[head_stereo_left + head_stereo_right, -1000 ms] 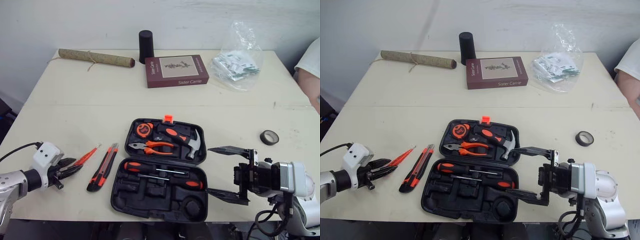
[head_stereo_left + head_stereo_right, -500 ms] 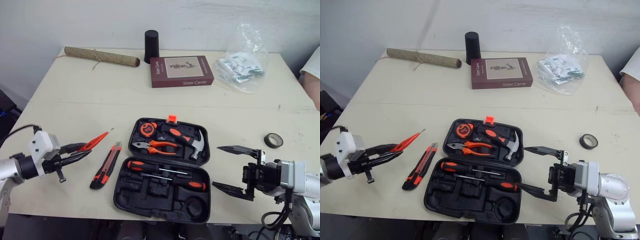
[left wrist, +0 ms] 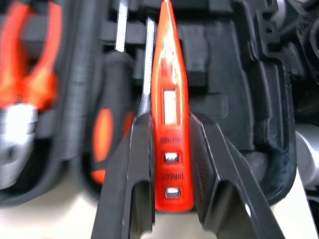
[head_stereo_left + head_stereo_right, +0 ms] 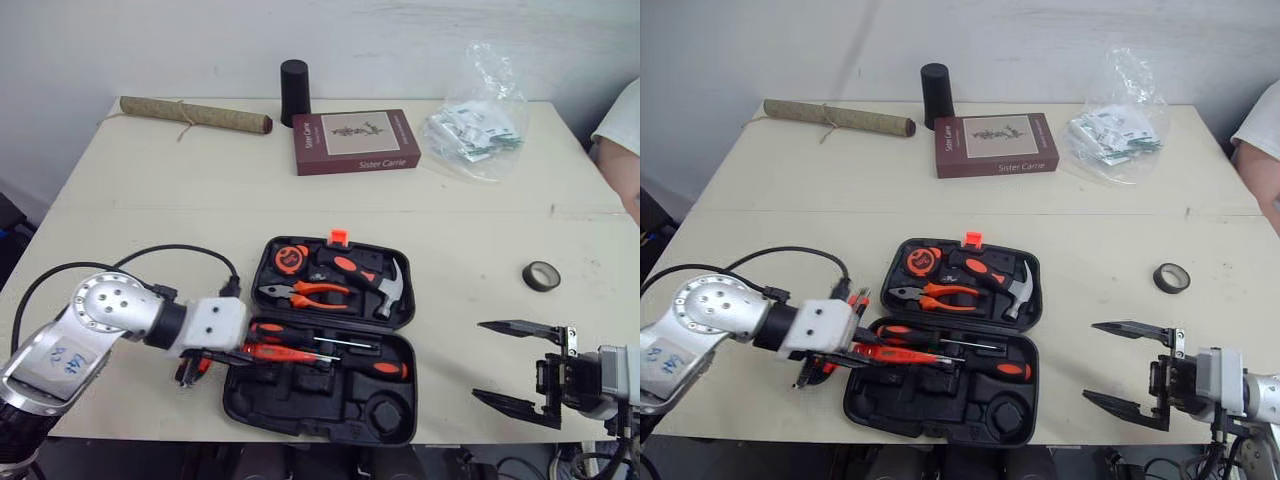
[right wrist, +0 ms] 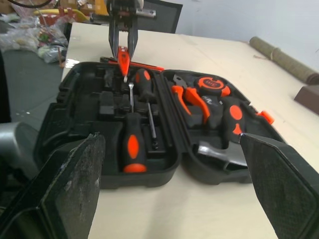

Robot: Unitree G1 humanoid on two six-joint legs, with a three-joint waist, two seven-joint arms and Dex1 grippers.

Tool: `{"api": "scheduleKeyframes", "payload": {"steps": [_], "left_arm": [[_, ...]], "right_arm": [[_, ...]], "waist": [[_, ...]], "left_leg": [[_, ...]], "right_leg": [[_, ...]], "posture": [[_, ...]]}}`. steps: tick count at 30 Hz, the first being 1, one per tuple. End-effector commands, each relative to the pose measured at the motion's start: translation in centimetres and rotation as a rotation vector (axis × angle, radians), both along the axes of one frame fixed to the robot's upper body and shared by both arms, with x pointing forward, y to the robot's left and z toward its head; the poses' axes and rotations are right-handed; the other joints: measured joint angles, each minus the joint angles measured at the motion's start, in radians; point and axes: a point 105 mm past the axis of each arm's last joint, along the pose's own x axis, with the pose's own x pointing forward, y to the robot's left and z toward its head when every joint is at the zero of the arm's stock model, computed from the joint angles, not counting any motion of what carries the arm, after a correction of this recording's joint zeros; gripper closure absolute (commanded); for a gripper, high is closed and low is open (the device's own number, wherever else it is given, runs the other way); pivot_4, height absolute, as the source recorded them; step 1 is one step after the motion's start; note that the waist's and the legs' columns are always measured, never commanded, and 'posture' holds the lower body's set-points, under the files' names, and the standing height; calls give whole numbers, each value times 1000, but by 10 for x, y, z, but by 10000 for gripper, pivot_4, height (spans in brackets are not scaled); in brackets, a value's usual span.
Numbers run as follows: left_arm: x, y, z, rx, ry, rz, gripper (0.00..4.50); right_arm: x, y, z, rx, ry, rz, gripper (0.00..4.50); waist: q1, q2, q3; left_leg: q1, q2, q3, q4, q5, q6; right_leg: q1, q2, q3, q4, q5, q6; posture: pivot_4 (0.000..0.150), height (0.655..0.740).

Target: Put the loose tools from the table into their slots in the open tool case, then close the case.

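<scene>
The tool case (image 4: 330, 402) is seen lying with its lid folded back flat on the table (image 4: 130, 220). In the rear half of the case, a tape measure (image 4: 290, 258), pliers (image 4: 305, 293) and a hammer (image 4: 365, 275) are seated. In the front half, an orange-and-black screwdriver (image 4: 285, 331) is laid along the hinge side, and a second screwdriver (image 4: 385, 368) is laid just in front of it, toward the case's right end.

The left gripper (image 3: 169, 122) is held at the left edge of the case, its fingers clamped on the flat end of a red tester pen (image 4: 275, 352). The pen is pointed to the right across the front half of the case, just in front of the first screwdriver; whether it is touching the moulding cannot be told.

A utility knife (image 4: 853, 299) is left on the table just left of the case, largely hidden behind the left gripper.

The right gripper (image 4: 478, 360) is held well to the right of the case, its two fingers spread wide apart with nothing between them.

A roll of tape (image 4: 540, 275) is seen to the right of the case. Behind the case, a boxed book (image 4: 355, 140), a black cylinder (image 4: 293, 92), a rolled mat (image 4: 195, 114) and a plastic bag (image 4: 475, 125) are set.
</scene>
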Motion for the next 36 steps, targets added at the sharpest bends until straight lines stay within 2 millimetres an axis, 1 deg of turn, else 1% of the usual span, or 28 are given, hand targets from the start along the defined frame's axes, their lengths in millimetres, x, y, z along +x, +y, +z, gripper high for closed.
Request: {"api": "scheduleKeyframes", "payload": {"steps": [1, 6, 12, 18, 23, 27, 31, 36], "left_arm": [[1, -5, -1, 60, -30, -6, 41870], [2, -7, -6, 100, -27, 18, 41870], [-1, -13, -11, 119, -11, 23, 41870], [3, -15, -17, 147, -26, 40, 41870], [5, -19, -18, 146, -44, 23, 41870], [9, -27, -16, 141, -80, -8, 41870], [12, -28, -16, 157, -84, -7, 41870], [9, -28, -19, 175, -65, -26, 41870]], "right_arm": [[-6, 0, 7, 2, -9, 30, 0], [-9, 3, 9, 5, -7, 35, 0], [-11, 6, 9, 10, -6, 37, 0], [-12, 4, 3, 14, -2, 31, 0], [-13, 0, -4, 17, 1, 23, 0], [-14, -2, -8, 16, 3, 22, 0], [-16, -1, -9, 15, -1, 25, 0], [-17, 1, -8, 17, -7, 22, 0]], "waist": [[0, 0, 0], [0, 0, 0], [2, 0, 0], [11, 0, 0], [24, 0, 0], [26, 1, 0], [27, 1, -1], [26, 1, -1]], "left_leg": [[0, 0, 0, 1, 0, 0], [-1, 0, -1, 1, 0, 0], [-1, 0, -2, 2, 0, 0], [-1, 0, -2, 4, 0, 1], [-1, 0, -3, 6, -1, 2], [-1, -1, -5, 9, -2, 4], [0, -2, -7, 11, -3, 5], [1, -2, -10, 11, -3, 5]], "right_leg": [[0, 0, 0, 0, 0, 0], [0, -1, 2, 0, 0, 0], [1, -2, 2, 0, 0, 0], [2, -2, 2, 0, 0, 0], [3, -2, 2, 0, 0, 0], [6, -4, 0, 0, 0, 0], [10, -5, -2, -2, 1, 1], [13, -6, -4, -3, 1, 1]], "posture": [[1500, 7400], [1500, 7400], [1500, 7400], [1500, 7400], [1500, 7400], [1500, 7400], [1500, 7400], [1500, 7400]]}}
